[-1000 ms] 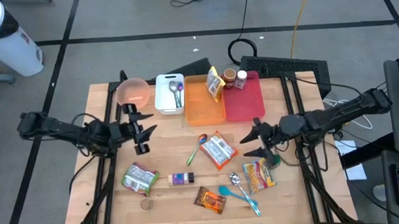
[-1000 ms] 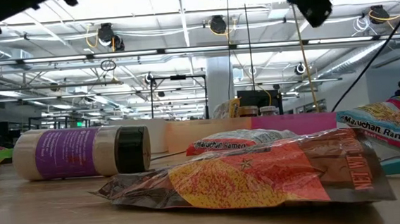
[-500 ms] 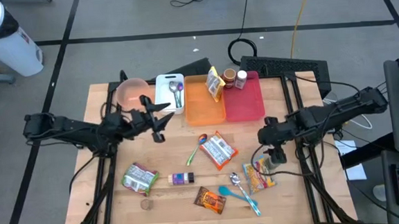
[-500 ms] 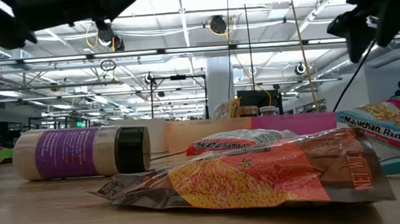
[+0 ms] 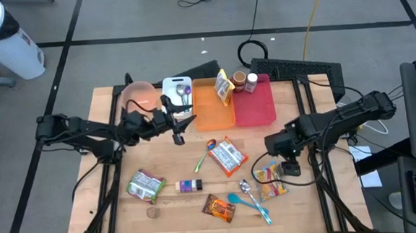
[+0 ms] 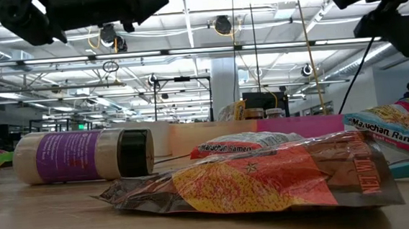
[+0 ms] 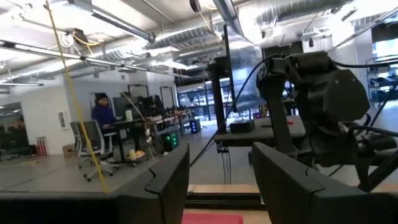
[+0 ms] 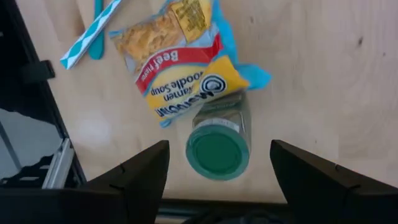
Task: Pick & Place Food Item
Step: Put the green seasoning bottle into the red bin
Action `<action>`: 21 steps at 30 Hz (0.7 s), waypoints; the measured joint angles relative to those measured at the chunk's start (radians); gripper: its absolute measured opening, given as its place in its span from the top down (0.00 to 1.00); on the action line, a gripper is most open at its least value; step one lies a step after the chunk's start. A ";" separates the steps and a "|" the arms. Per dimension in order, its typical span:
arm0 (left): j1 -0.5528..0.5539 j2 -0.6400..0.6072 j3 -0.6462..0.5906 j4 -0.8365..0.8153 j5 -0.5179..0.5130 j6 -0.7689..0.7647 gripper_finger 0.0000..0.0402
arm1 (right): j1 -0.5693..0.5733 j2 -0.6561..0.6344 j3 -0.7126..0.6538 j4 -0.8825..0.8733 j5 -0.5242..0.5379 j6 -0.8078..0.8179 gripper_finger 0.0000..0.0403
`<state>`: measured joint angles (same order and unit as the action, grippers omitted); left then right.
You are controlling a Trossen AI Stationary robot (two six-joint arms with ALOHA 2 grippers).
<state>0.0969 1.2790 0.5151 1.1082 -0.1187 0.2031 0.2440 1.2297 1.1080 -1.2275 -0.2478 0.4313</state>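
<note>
My right gripper (image 8: pixel 217 165) hangs over the right side of the pale wooden table (image 5: pixel 178 219), its two dark fingers (image 8: pixel 140 177) spread wide with nothing between them — directly below sits a green-lidded jar (image 8: pixel 219 142), round cap facing up at me, glass body upright; it stands just beside, perhaps touching, the ramen packet (image 8: pixel 180 74), a crinkled glossy pouch in yellow, red and blue whose long axis runs away from the jar toward a teal-handled spoon (image 8: pixel 90 31); from above, the packet (image 5: pixel 270 181) lies near the table's right front corner

My left gripper (image 5: pixel 176 122) reaches out above the table's middle-back, near the white bin (image 5: pixel 170 104) and the orange tray (image 5: pixel 213 112); its fingers (image 7: pixel 165 183) stand apart and empty

Elsewhere on the smooth wood grain: a shiny flat snack bag (image 6: pixel 260 183) in orange and brown lying low, a cylindrical bottle with purple label (image 6: pixel 85 156) on its side, a pink bowl (image 5: pixel 138 95) and a red tray (image 5: pixel 254 106)

Beyond — an open hall with exposed pipes, ducts and ceiling lights; a person (image 7: pixel 104 121) sits at a far desk
</note>
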 joint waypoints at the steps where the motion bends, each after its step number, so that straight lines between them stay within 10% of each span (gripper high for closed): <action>1: 0.002 0.004 0.002 0.001 0.006 -0.001 0.55 | 0.000 0.000 0.000 -0.008 -0.011 0.006 0.33; 21: 0.016 0.007 0.007 -0.044 0.077 -0.029 0.55 | 0.146 0.000 0.000 -0.053 0.175 0.139 0.34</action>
<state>0.1127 1.2858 0.5217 1.0637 -0.0422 0.1740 0.3900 1.2293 1.1080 -1.2801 -0.0727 0.5708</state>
